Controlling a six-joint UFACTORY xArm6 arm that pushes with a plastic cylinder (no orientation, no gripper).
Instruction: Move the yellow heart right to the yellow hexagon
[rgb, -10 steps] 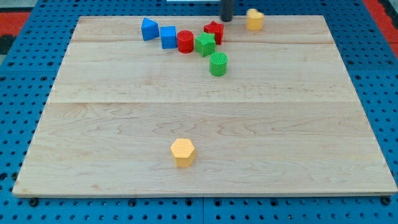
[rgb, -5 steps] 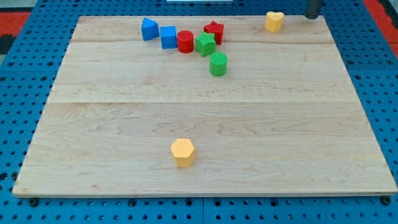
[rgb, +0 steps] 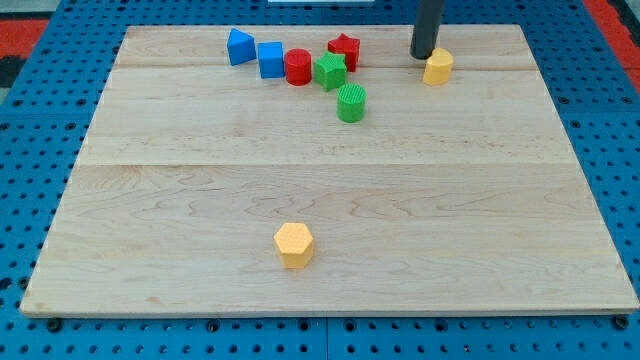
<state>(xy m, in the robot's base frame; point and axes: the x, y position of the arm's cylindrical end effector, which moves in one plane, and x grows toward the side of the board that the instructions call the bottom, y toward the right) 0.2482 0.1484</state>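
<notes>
**Sitting up top with a long way to go**

Sitting near the view's top edge of the board (rgb: 560, 180), right of the middle, the yellow heart (rgb: 437, 67) is waiting with my tip (rgb: 424, 55) parked just at its upper-left side, touching it or very nearly. No hand here, so nothing is being grasped; it's only a bare rod leaning in. I'm guessing that spot is picked so a shove sends the heart down and away from the top edge.

The yellow hexagon (rgb: 294, 244) is sitting well apart, low and left of centre. Between them it's mostly open wood, so plenty of room. The green cylinder (rgb: 351, 103) and green star (rgb: 330, 71) are hanging out to the heart's left, with the red star (rgb: 344, 49), red cylinder (rgb: 298, 67), blue cube (rgb: 271, 59) and blue wedge-ish block (rgb: 239, 46) beyond. A straight diagonal might be skimming that green cylinder, so I'd be swinging wide.
</notes>
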